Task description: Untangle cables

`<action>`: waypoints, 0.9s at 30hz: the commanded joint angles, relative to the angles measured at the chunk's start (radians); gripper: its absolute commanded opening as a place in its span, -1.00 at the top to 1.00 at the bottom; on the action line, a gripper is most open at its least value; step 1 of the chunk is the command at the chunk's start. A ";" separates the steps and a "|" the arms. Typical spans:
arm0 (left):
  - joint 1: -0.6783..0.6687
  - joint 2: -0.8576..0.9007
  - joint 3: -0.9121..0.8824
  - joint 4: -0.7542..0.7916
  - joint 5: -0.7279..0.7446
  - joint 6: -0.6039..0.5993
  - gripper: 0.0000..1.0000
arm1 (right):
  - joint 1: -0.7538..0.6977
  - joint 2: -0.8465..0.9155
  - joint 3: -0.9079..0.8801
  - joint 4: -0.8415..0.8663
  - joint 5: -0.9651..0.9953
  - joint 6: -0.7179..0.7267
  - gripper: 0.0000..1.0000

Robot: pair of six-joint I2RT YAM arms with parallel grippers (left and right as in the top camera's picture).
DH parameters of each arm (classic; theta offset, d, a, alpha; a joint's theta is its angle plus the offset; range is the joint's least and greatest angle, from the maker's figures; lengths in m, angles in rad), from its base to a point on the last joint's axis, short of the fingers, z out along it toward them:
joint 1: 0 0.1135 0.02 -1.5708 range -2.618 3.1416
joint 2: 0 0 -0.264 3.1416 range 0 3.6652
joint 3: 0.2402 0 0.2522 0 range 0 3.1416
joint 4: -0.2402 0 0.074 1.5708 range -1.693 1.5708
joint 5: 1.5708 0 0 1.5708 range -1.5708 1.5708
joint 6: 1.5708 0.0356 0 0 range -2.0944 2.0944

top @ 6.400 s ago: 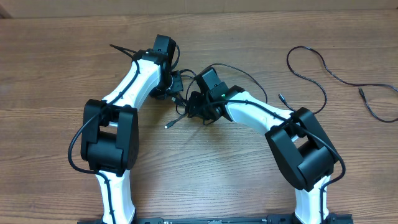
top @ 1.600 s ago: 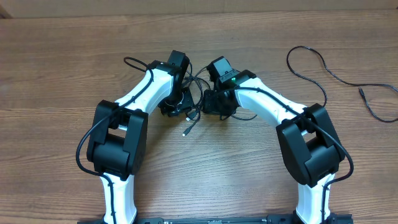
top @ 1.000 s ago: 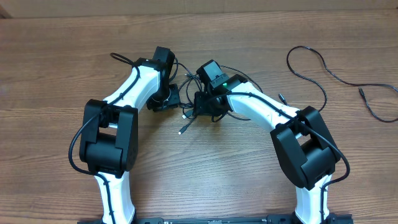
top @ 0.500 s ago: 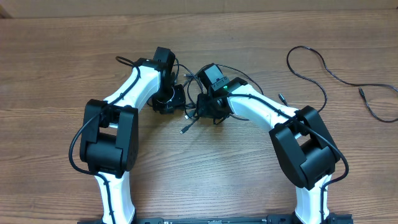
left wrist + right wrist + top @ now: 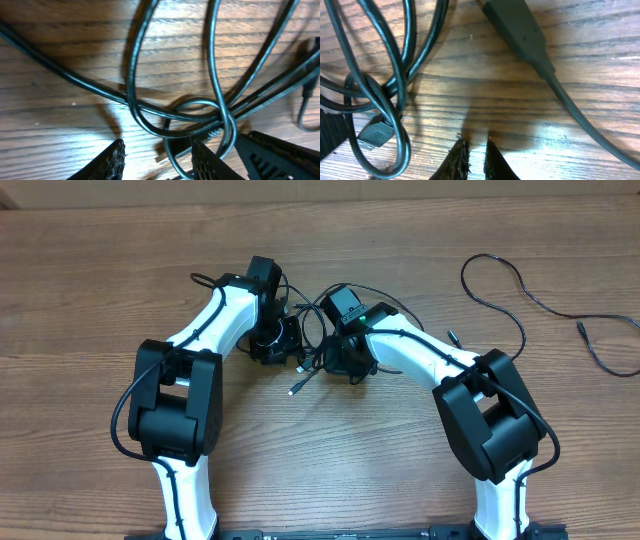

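Now, on the left of the wooden table (image 5: 90, 290), the left pincer (image 5: 284, 340) is lowered over the tangle of cables (image 5: 308, 345). Its wrist camera shows its two fingertips (image 5: 112, 161) apart, with a cable strand running down between them but not clamped. Just ahead of them, several black strands cross and loop into a loose knot (image 5: 212, 120) lying on the wood.

Between the two arms, one cable end with a small plug (image 5: 296, 390) trails out of the tangle toward the near edge.

Just right of the tangle, the right pincer (image 5: 335, 362) points down at the table. From its wrist camera its fingertips (image 5: 460, 159) are almost together, and nothing shows between them. To their left lies a looped, knotted strand (image 5: 375, 95) with a small connector (image 5: 372, 132) beside it; a larger plug (image 5: 517, 30) and its cord lie above and to the right.

Far to the right, well apart from both arms, another loose cable (image 5: 540, 305) lies in curves on the table.
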 commanded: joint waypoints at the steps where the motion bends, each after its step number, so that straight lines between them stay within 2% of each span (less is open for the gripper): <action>1: -0.008 0.005 -0.010 0.000 0.059 0.008 0.12 | -0.001 0.053 0.014 0.027 0.016 -0.026 0.74; 5: -0.010 0.005 -0.010 0.000 0.044 0.002 0.11 | -0.019 0.051 0.025 0.034 -0.019 -0.023 0.52; 6: -0.014 0.005 -0.010 -0.004 -0.005 -0.045 0.11 | -0.029 0.051 0.027 0.034 -0.032 -0.024 0.49; 9: -0.031 0.005 -0.011 -0.010 -0.107 -0.119 0.14 | -0.051 0.051 0.027 0.026 -0.060 -0.028 0.49; 12: -0.050 0.005 -0.011 -0.011 -0.220 -0.157 0.24 | -0.067 0.051 0.027 0.027 -0.126 -0.094 0.49; 18: -0.080 0.006 -0.011 -0.003 -0.259 -0.166 0.41 | -0.068 0.051 0.027 0.026 -0.196 -0.130 0.38; 20: -0.084 0.006 -0.011 -0.013 -0.341 -0.172 0.47 | -0.068 0.051 0.027 0.023 -0.251 -0.136 0.38; 25: -0.057 0.006 -0.011 -0.045 -0.549 -0.185 0.48 | -0.061 0.051 0.027 0.019 -0.327 -0.108 0.39; 27: -0.037 0.006 -0.011 -0.043 -0.569 -0.183 0.49 | -0.053 0.052 0.027 0.035 -0.324 -0.092 0.39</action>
